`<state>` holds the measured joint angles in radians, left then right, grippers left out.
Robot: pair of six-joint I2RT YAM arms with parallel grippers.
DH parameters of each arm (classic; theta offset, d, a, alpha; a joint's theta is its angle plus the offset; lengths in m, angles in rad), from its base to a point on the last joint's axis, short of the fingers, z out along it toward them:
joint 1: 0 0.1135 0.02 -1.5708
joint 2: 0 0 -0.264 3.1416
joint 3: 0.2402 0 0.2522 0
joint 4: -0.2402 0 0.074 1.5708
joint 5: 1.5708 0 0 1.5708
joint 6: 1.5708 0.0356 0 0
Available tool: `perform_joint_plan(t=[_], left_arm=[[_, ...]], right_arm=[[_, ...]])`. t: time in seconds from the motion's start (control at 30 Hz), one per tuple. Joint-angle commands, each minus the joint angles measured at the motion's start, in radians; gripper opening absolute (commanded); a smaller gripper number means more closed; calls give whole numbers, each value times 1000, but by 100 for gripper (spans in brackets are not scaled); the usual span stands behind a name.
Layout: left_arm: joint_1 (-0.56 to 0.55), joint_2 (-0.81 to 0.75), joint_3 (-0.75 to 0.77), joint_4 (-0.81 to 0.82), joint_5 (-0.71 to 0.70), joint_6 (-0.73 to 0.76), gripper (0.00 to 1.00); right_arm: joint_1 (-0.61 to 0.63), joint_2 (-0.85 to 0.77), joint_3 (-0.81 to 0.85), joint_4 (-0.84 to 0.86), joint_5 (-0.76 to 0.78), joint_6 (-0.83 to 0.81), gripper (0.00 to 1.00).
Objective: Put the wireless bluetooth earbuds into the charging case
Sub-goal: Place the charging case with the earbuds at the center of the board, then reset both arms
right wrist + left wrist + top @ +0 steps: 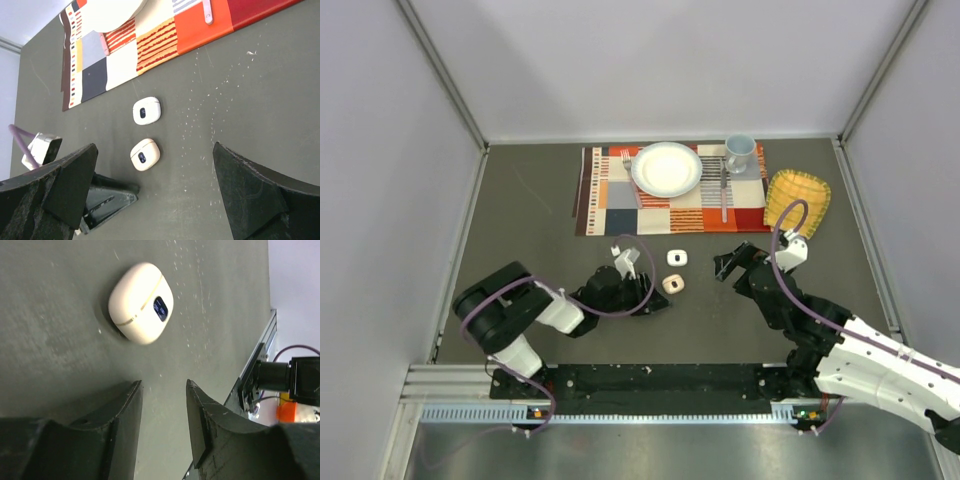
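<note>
Two closed charging cases lie on the dark table: a white one [677, 258] and a pinkish-beige one [673, 284] just nearer. No earbuds show in any view. My left gripper [658, 299] is open and empty, low on the table just left of the beige case [141, 302], apart from it; its midpoint shows in the left wrist view [162, 387]. My right gripper [728, 264] is open wide and empty, to the right of both cases. In the right wrist view [155, 149] it frames the white case [146, 110] and the beige case [145, 154].
A patchwork placemat [610, 205] at the back holds a white plate [667, 168], a fork [629, 170], a knife [724, 195] and a pale blue mug [739, 152]. A yellow cloth pad lies to its right. Grey walls enclose the table.
</note>
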<state>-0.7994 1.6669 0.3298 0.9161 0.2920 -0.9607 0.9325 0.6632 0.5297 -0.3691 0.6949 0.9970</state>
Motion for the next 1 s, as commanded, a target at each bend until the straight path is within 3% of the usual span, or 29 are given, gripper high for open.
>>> perform_joint_plan(t=[0.0, 0.17, 0.33, 0.47, 0.53, 0.57, 0.6, 0.7, 0.8, 0.9, 0.97], left_arm=[[-15, -158, -21, -139, -37, 89, 45], [-17, -367, -26, -360, -146, 206, 45], [-17, -749, -31, -659, -345, 352, 45], [-15, -1025, -54, -804, -560, 486, 50], [-15, -1154, -78, -847, -651, 505, 63], [-15, -1223, -80, -899, -745, 511, 85], [-15, -1251, -81, -948, -795, 504, 99], [-15, -1338, -71, -1094, -898, 482, 99], [-15, -1389, -64, -1145, -884, 470, 99], [-15, -1391, -66, -1108, -834, 510, 99], [-15, -1368, -61, -1102, -852, 510, 99]], right_arm=[[-8, -2, -7, 1, 25, 12, 99], [-8, 16, -2, 2, 26, -6, 99], [-9, 32, 13, 1, 49, -101, 99], [-15, 62, 18, 4, 67, -187, 99], [-21, 73, 15, -1, 93, -228, 99], [-21, 78, 13, -7, 107, -236, 99], [-21, 75, 7, -10, 124, -241, 99], [-29, 69, 0, 2, 175, -294, 99], [-86, 110, 16, 47, 146, -389, 99], [-183, 159, 55, 48, 36, -429, 99], [-263, 211, 81, 48, -146, -434, 99]])
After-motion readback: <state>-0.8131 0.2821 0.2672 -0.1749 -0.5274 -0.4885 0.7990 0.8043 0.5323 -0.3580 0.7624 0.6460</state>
